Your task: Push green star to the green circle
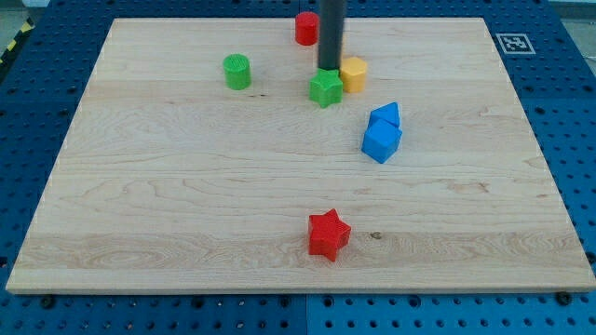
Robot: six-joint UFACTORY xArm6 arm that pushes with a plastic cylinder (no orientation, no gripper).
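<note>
Camera view, single frame: wooden board [186, 186] lying on a blue perforated table [56, 37], with a small printed marker [510, 42] at the board's upper right corner. Rod [331, 33] enters from the top edge of the frame just right of centre and runs straight down; my tip [328, 71] sits at the upper edge of the green star [325, 89] — touching it or very nearly, contact cannot be confirmed from this angle. No gripper on this arm, so there is no open or closed state to record; nothing is held, the tip only bears against blocks. Green star is in the upper centre of the frame, with the yellow block [353, 73], shape roughly hexagonal, just beside it on its upper right, apparently touching. Green circle [237, 72], a short cylinder, stands in the upper left-centre, well apart from the star, at about the same height in the frame. Red cylinder [305, 28] is near the top edge, just left of the rod. Two blue blocks right of centre — a smaller one [386, 114] above, a larger blue cube [381, 140] below, touching each other. Red star [328, 234] alone at lower centre, well apart from everything else.
</note>
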